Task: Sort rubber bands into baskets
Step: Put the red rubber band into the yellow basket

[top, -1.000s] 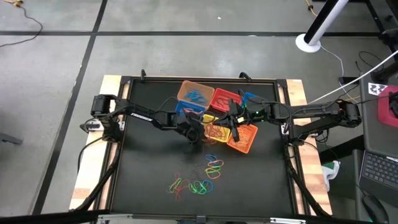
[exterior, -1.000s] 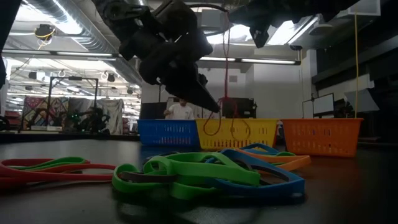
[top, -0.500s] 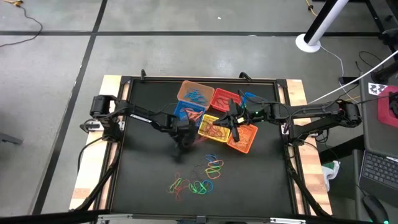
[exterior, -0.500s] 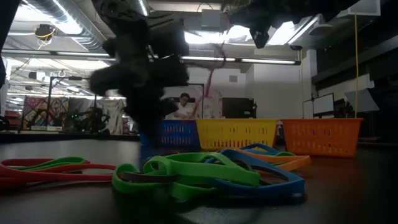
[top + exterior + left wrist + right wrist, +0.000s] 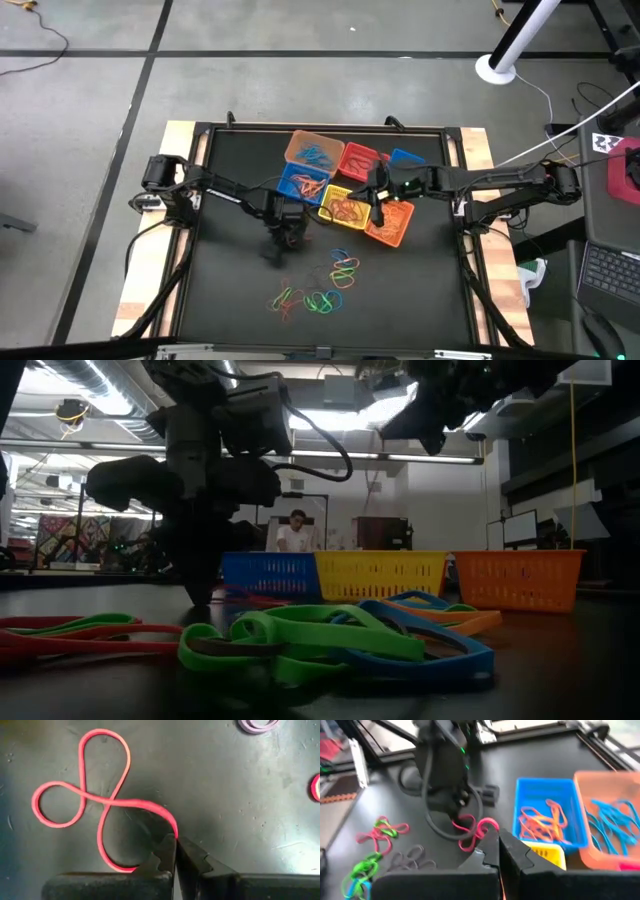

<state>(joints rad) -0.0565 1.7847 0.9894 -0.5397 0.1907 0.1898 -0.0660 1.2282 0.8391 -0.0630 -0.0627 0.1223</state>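
Observation:
A red rubber band (image 5: 107,802) lies twisted into loops on the black table top, and my left gripper (image 5: 175,837) is shut on one strand of it. That gripper (image 5: 283,243) points down in front of the baskets. The baskets stand in a cluster at the far middle: tan-orange (image 5: 312,150), red (image 5: 360,160), two blue (image 5: 302,180) (image 5: 403,157), yellow (image 5: 343,207) and orange (image 5: 392,222). My right gripper (image 5: 497,840) is shut and hangs above the yellow and orange baskets (image 5: 378,200). Several loose rubber bands (image 5: 320,285) lie nearer the front edge. My left gripper pinches one strand of the red band (image 5: 170,825) between its two fingertips, coming from above and pointing steeply down. The strand rises a little to the fingertips. The rest of the band lies slack on the table in its loops (image 5: 55,805).
Green, blue, orange and red bands (image 5: 330,635) lie in a heap close to the low camera. The blue basket (image 5: 547,817) holds orange bands, and the tan-orange one (image 5: 610,820) holds blue bands. Bare table lies to the left of the left gripper.
My left gripper has gone from beside the baskets toward the table's near and left side and has sunk, tipping from a slant to point steeply down. The red band that hung in front of the yellow basket now lies on the table under it.

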